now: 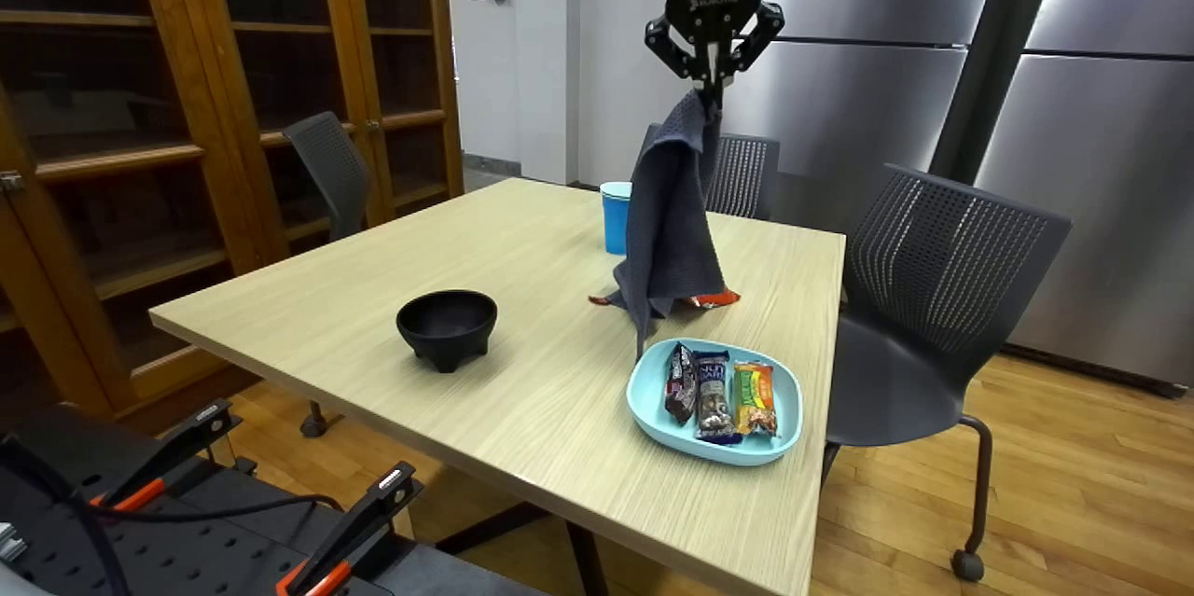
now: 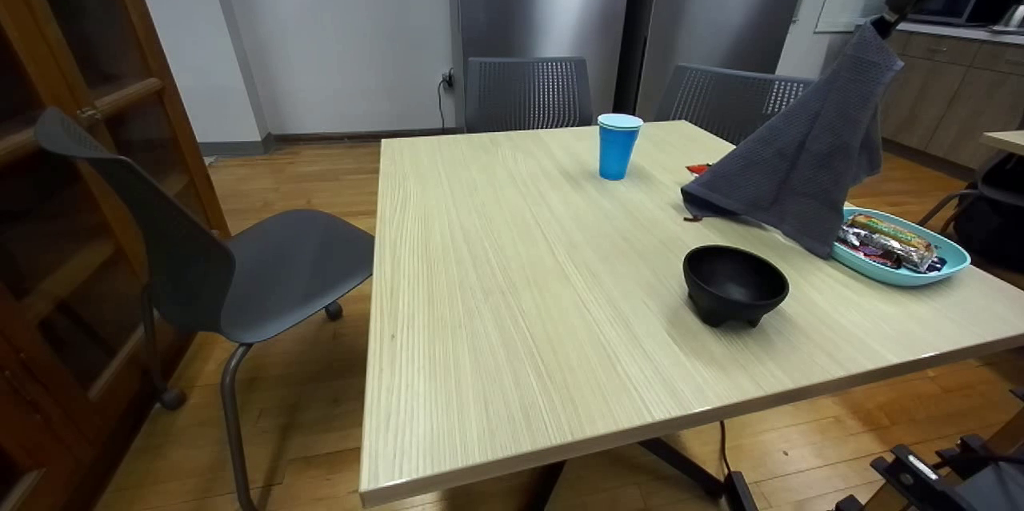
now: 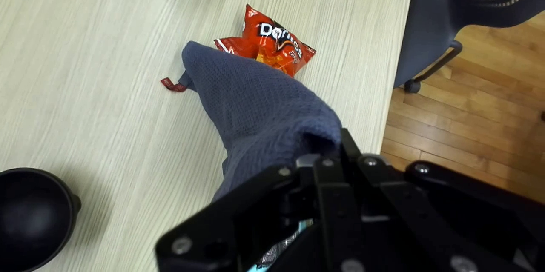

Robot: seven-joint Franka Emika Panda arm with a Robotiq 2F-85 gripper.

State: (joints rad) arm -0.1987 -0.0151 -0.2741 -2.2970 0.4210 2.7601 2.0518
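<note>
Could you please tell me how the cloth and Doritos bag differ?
The cloth is matte dark blue-gray, while the Doritos bag is glossy red with lettering. The cloth hangs from the gripper, whereas the bag lies on the table. The cloth looks larger than the bag. Both are partly hidden in the wrist view.

gry cloth (image 1: 673, 214), blk bowl (image 1: 447, 327), blu cup (image 2: 617, 149)
</note>
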